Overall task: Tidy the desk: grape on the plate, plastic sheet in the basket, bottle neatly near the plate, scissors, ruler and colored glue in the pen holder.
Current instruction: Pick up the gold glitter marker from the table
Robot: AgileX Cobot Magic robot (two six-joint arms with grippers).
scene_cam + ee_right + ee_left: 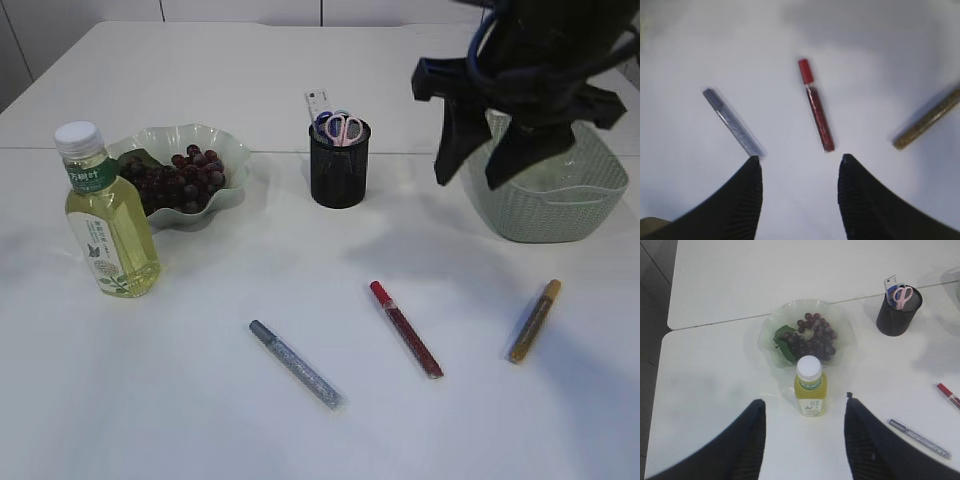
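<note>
The yellow-green bottle (110,225) stands upright just in front of the wavy plate (228,152), which holds the grapes (182,178). Scissors (340,127) and a ruler (317,102) stick out of the black pen holder (340,170). Silver (296,364), red (406,328) and gold (534,320) glue pens lie loose on the table. My right gripper (480,165) hangs open and empty, high in front of the basket (550,215); its wrist view looks down on the red pen (816,105). My left gripper (804,400) is open and empty, above the bottle (811,390). The plastic sheet is in the basket.
The white table has a seam running across it behind the plate (785,310) and pen holder (898,310). The right arm's dark body blocks part of the basket's rim and inside.
</note>
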